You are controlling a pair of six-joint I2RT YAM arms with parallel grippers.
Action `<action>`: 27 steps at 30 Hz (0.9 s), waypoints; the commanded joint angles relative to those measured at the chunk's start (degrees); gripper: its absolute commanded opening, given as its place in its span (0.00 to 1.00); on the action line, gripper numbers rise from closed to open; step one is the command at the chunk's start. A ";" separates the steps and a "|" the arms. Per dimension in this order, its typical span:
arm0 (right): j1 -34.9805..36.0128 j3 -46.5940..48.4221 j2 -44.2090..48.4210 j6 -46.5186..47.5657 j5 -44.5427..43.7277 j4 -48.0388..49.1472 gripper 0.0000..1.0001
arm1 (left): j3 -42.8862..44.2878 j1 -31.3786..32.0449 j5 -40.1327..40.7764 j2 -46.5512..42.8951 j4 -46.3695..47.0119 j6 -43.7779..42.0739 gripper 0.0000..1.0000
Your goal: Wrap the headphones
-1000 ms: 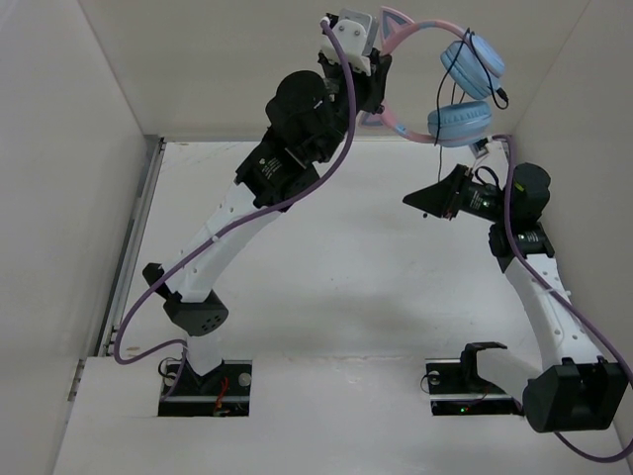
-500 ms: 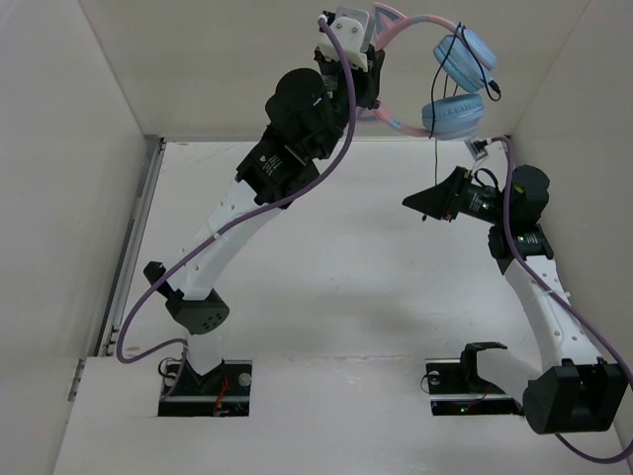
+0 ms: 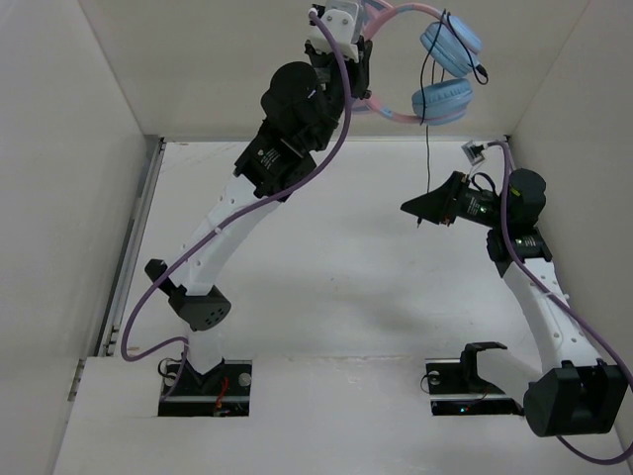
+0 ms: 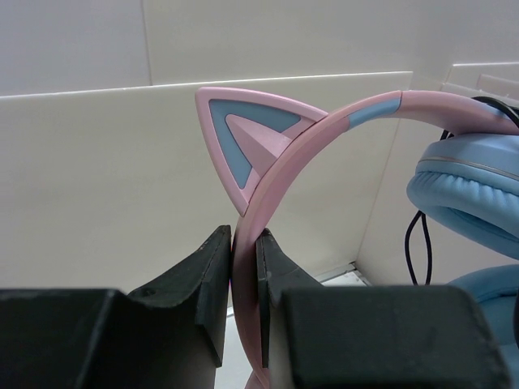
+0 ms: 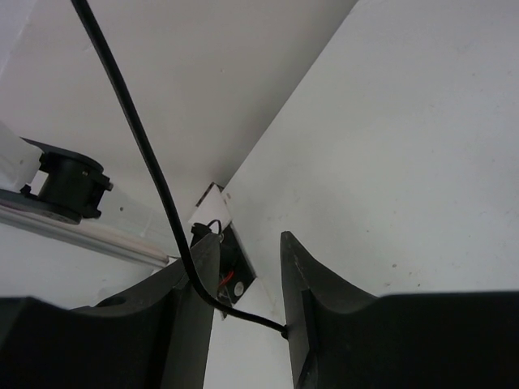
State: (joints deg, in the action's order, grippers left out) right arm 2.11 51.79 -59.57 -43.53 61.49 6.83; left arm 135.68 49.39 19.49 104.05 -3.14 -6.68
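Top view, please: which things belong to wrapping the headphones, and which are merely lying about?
Job: headphones, black cable, left gripper clamping the headband, right gripper open around the cable.
Merely there: purple arm cables, table.

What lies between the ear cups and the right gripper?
Only the thin black cable, hanging down through open air; the top view shows it.
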 commanded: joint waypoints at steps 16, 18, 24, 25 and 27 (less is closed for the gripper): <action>0.57 7.60 0.25 10.19 -2.42 -10.22 0.09 | 1.35 -1.62 3.36 -0.25 9.46 -0.88 0.01; 0.92 11.56 -0.63 16.25 -4.53 -17.43 0.08 | -0.32 -1.79 3.72 -0.08 10.08 -1.75 0.01; 3.55 23.60 -3.00 34.36 -13.40 -38.18 0.08 | -5.77 -2.76 5.74 0.19 12.01 -3.08 0.01; 3.99 25.19 -3.18 36.74 -14.81 -40.38 0.08 | -6.30 -2.76 6.00 0.36 12.27 -3.34 0.01; 4.78 28.35 -3.97 41.13 -17.71 -44.34 0.09 | -7.09 -2.85 6.18 0.89 12.54 -3.95 0.01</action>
State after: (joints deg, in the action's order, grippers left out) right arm 5.76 74.98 -62.83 -13.93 50.11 -26.72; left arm 128.79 47.03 23.83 105.84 0.69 -10.35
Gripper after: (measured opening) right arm 0.087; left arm 0.127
